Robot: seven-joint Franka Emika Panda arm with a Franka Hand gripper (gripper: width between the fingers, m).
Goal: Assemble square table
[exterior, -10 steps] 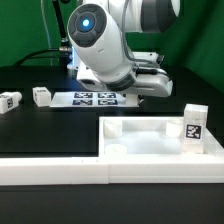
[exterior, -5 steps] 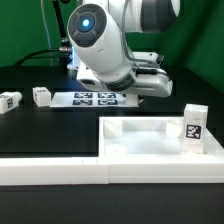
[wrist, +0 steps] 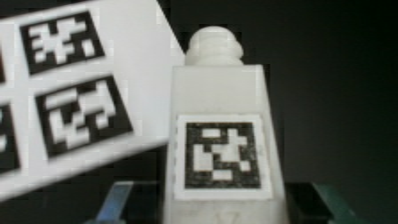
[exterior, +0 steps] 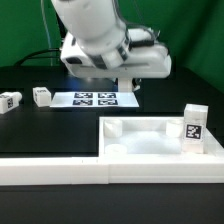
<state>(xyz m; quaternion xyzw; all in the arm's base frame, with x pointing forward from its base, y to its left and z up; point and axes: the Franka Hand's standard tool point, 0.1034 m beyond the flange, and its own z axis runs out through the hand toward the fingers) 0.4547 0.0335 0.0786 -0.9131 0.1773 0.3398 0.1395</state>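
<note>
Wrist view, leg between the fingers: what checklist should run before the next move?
1. Leg centred between the gripper fingers: ok.
2. Jaws clamped on that leg: ok.
3. Peg on the leg's end in clear sight: ok.
4. Tabletop lying by the barrier wall: ok.
5. Upright leg at the tabletop's corner fully seated: cannot tell.
6. Two loose legs apart from the tabletop: ok.

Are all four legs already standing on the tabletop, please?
No, only one leg stands on the tabletop; two others sit apart at the exterior view's left.
</note>
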